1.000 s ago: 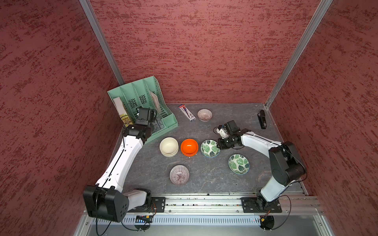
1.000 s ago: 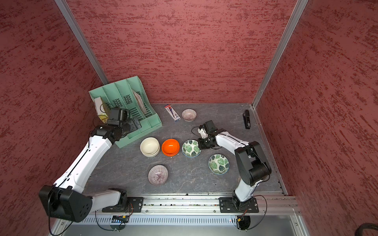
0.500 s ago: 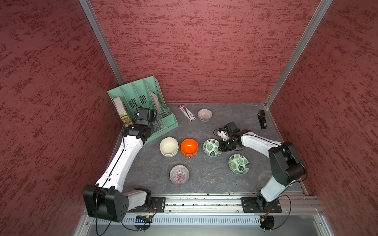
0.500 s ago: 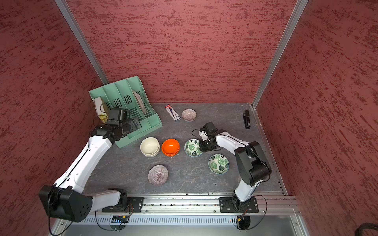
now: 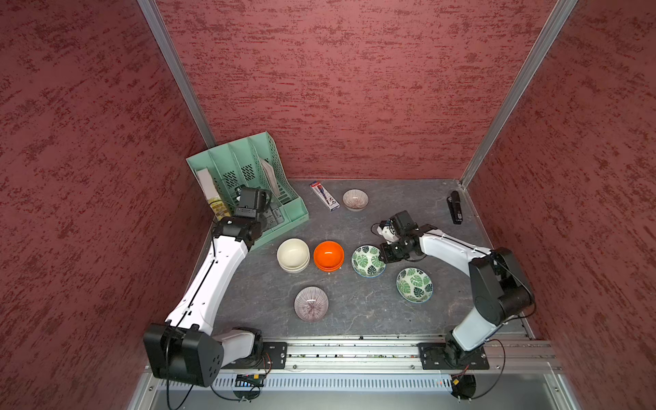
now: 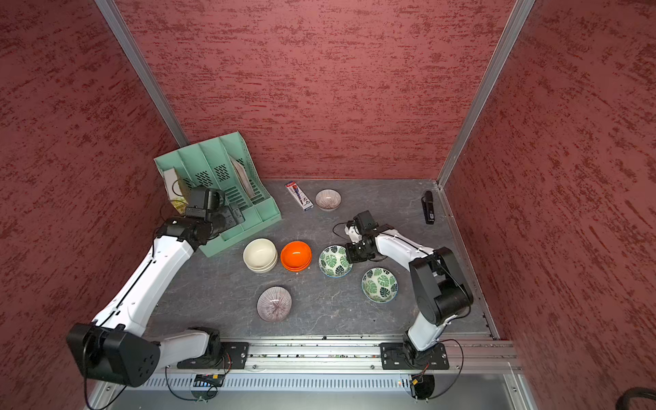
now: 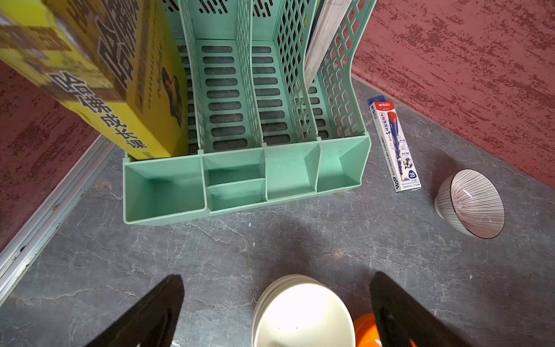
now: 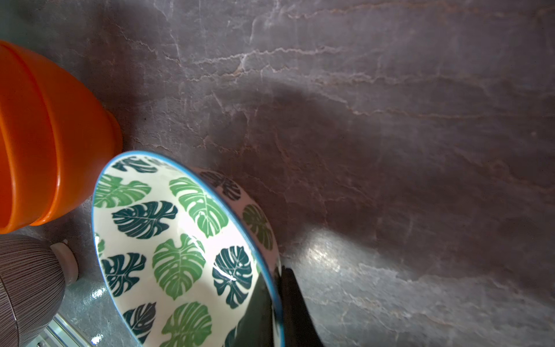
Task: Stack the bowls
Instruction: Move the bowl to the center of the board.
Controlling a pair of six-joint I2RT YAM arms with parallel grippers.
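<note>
My right gripper (image 8: 277,279) (image 5: 385,256) is shut on the rim of a white bowl with green leaves (image 8: 180,246) (image 5: 368,261), one finger inside and one outside. A second leaf bowl (image 5: 414,284) (image 6: 379,284) sits nearer the front right. Left of the gripped bowl stand two nested orange bowls (image 5: 328,255) (image 8: 36,144) and two nested cream bowls (image 5: 293,255) (image 7: 303,315). One purple-lined bowl (image 5: 311,304) lies at the front, another (image 5: 355,199) (image 7: 471,204) at the back. My left gripper (image 7: 276,278) (image 5: 264,213) hangs open above the table, just behind the cream bowls, holding nothing.
A green file organizer (image 5: 248,184) with a yellow book (image 7: 90,75) fills the back left corner. A pencil box (image 5: 324,196) lies beside the back bowl. A black stapler (image 5: 455,207) rests near the right wall. The metal base rail (image 5: 355,355) runs along the front.
My right gripper was already shut on the right side of the leaf bowl's rim and has moved slightly to the front right with it; the bowl shifted slightly. The left arm has not moved.
</note>
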